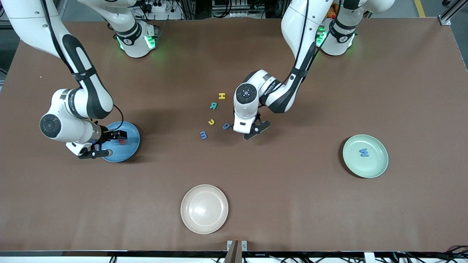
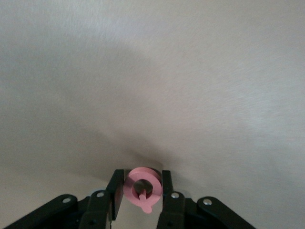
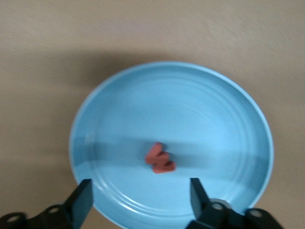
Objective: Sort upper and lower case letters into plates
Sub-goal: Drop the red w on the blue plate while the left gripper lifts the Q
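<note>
Letters lie in a loose cluster at mid-counter: a yellow H (image 1: 221,96), a teal letter (image 1: 213,106), a small yellow letter (image 1: 211,122), a blue-grey round letter (image 1: 226,126) and a blue m-shaped letter (image 1: 203,135). A blue W-shaped letter (image 1: 364,152) already rests in the mint green plate (image 1: 380,166) toward the left arm's end, and a red letter (image 3: 160,158) lies in the sky blue plate (image 3: 119,109) toward the right arm's end. A cream plate (image 1: 215,223) sits nearest the front camera, with nothing in it.

The left pincer (image 2: 142,195) is down at the counter beside the cluster, its fingers closed snugly against a pink round letter (image 2: 141,187). The right pincer (image 3: 142,193) hangs over the sky blue plate, spread wide and holding nothing.

Each letter looks light, stiff and chunky (probably foam or plastic), so it should neither bend nor break, though a piece this small could twist or slide out. Pinching across flat opposite edges, as on the pink one, seems safest.
</note>
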Available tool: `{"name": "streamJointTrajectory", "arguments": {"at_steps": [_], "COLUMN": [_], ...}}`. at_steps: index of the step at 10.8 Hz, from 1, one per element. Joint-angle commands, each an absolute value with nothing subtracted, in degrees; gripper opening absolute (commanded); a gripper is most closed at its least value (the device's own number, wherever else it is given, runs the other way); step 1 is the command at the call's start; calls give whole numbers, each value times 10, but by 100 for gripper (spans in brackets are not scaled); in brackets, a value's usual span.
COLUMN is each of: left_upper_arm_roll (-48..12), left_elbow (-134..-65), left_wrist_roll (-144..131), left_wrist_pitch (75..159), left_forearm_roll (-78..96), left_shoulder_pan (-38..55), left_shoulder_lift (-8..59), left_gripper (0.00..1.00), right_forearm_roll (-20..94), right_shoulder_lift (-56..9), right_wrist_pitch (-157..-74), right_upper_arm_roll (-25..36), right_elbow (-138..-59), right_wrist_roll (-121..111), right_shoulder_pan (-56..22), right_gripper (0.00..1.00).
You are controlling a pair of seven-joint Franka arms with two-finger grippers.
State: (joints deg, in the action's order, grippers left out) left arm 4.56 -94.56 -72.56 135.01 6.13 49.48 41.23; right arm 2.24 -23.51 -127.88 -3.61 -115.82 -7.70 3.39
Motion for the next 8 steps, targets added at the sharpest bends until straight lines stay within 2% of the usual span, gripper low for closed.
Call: {"name": "streamJointTrajectory", "arguments": {"at_steps": [1, 3, 5, 8], "left_upper_arm_roll": [20, -10, -42, -71], "left_elbow": [-957, -957, -957, -958], "left_wrist_roll": [-667, -564, -409, -200], "left_wrist_pitch": [1315, 1269, 1186, 1119], "left_forearm_roll": [27, 16, -16, -22], "left_shoulder_pan": [439, 366, 273, 150], "left_shoulder_lift": [335, 283, 238, 208], "left_gripper": [0, 0, 0, 0], "right_forearm_roll": [26, 27, 28, 24], "right_shoulder_lift": [-232, -233, -240, -242], "right_wrist_pitch": [-1223, -1221, -1223, -1249], "right_upper_arm_roll": [-40, -40, -40, -40], "right_elbow": [-1109, -1082, -1053, -1056], "right_wrist_roll": [-29, 26, 85, 120], "right_shoulder_pan": [5, -34, -87, -171], "right_gripper": [100, 100, 100, 100]}}
